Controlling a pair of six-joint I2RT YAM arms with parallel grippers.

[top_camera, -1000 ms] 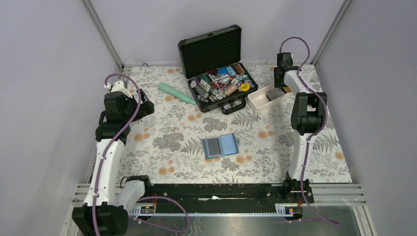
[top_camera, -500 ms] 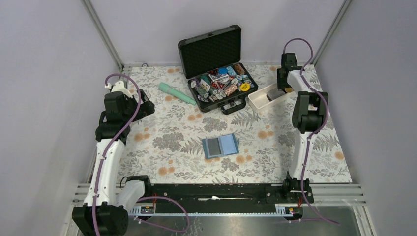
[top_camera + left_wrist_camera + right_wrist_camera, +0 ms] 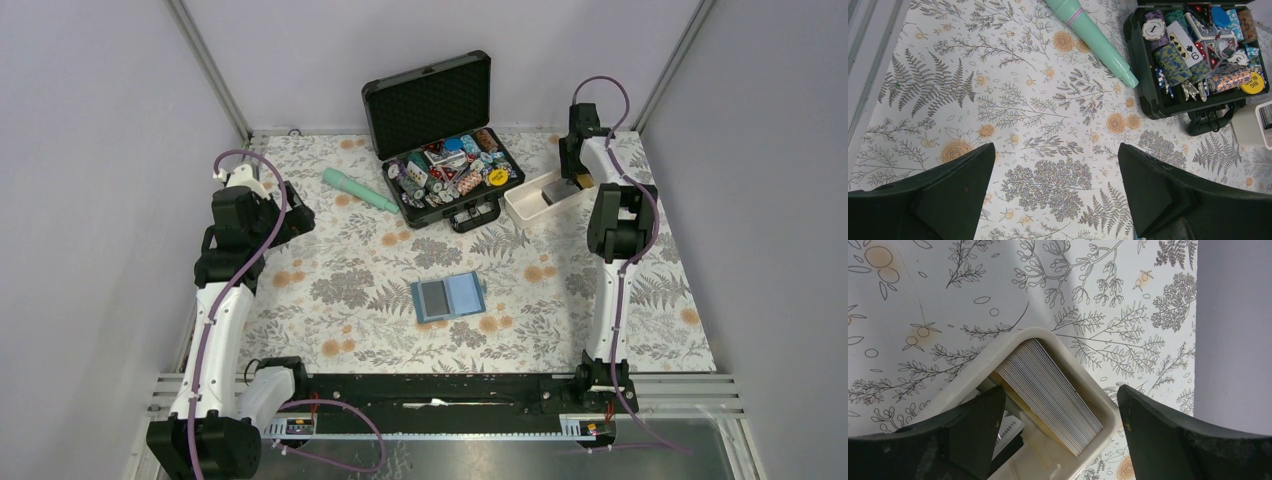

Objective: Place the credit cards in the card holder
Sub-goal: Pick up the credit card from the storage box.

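Here, item by item.

Credit cards (image 3: 1048, 390): a tight stack of thin cards on edge, silver-grey along the edges, leaning in the far end of a long white tray (image 3: 1034, 333) at the back right of the table.
One dark card (image 3: 434, 297): lies on the left half of the card holder.
Card holder (image 3: 448, 297): teal-blue, unfolded flat, near the middle of the floral cloth (image 3: 340, 290), well apart from the tray.
Right gripper (image 3: 1059, 395): poised above the tray with its jaws spread wide, one finger on each side of the stack, nothing gripped.
Left gripper (image 3: 1055, 150): at the left side over bare cloth, jaws wide apart, holding nothing.
Black case (image 3: 440, 100): foam-lined lid raised, standing just beside the tray at the back centre and filled with poker chips (image 3: 450, 170) and playing cards.
Mint-green cylinder (image 3: 360, 190): lies on the cloth just left of the case.
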